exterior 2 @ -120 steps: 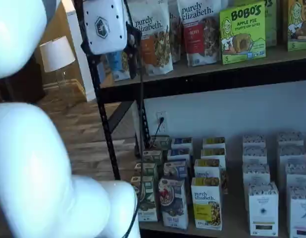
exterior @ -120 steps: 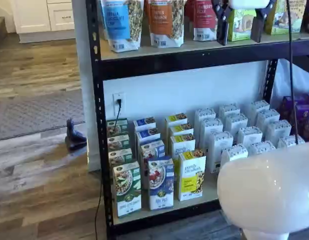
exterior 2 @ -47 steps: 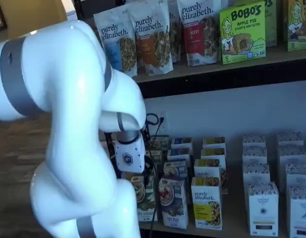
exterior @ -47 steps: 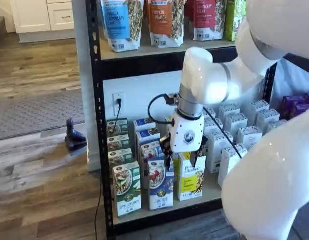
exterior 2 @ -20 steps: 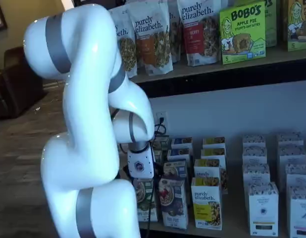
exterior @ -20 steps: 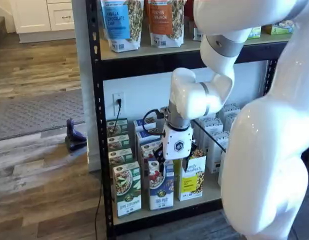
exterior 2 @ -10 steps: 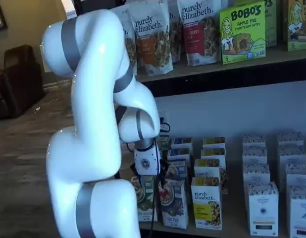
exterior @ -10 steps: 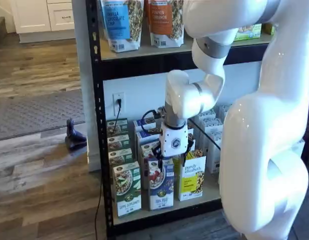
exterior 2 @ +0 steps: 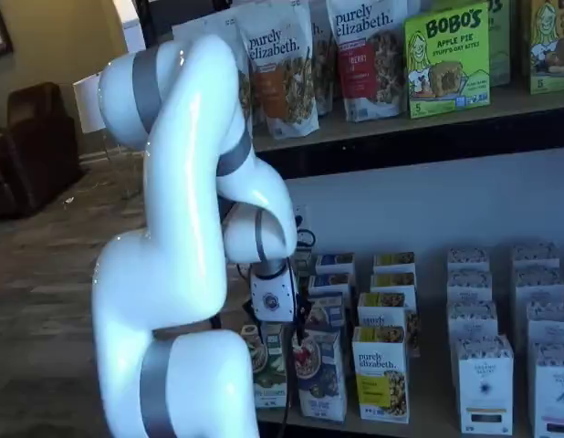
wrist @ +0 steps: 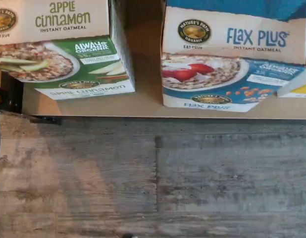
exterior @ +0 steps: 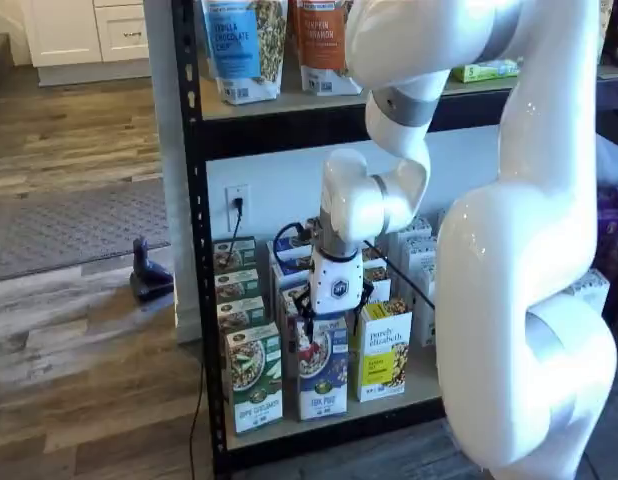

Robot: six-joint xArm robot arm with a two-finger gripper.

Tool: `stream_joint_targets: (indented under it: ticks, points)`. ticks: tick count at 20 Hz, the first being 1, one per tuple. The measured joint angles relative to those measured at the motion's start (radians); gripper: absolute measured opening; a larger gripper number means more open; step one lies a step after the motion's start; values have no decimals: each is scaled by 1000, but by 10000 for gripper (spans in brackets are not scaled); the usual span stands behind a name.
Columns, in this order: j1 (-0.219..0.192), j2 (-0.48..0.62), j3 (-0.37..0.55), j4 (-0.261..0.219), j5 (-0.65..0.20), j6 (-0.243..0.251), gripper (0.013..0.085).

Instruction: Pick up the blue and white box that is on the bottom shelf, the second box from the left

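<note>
The blue and white box (exterior: 322,372) stands at the front of its row on the bottom shelf (exterior: 421,378), between a green carton and a yellow one. It also shows in a shelf view (exterior 2: 319,376) and, with the words Flax Plus, in the wrist view (wrist: 232,64). My gripper (exterior: 332,322) hangs straight down in front of the boxes, out from the shelf. Its two black fingers stand apart, one in front of the green carton, one in front of the blue box, and hold nothing. Its white body shows in a shelf view (exterior 2: 272,297); the fingers there are hard to make out.
Green and white cartons (exterior: 254,375) stand left of the box, yellow and white ones (exterior: 384,352) right of it, and white cartons (exterior 2: 487,379) further right. More blue boxes line up behind. The black rack post (exterior: 194,250) is at the left. My arm's large white links (exterior: 529,300) hide the shelf's right part.
The gripper has moved far down, from up by the top shelf to in front of the boxes on the bottom shelf. The arm has swung left with it.
</note>
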Motion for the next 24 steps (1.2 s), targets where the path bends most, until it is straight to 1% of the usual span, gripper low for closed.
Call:
stream_joint_targets:
  ticks: [3,7,10,14,16,19,21,24]
  points:
    - [-2,46,-32,25,-20,-27,850]
    - [-13,116,-88,18,-45,-31,850]
    - [-22,182,-157,10,-45,-34,850]
    - [-39,254,-251,-27,-22,-15,850]
    - [-50,281,-291,-40,-10,-13,850]
    - [-64,310,-338,-38,11,-28,850]
    - [-72,331,-372,-27,34,-45,850]
    - [-84,368,-436,-21,88,-62,850]
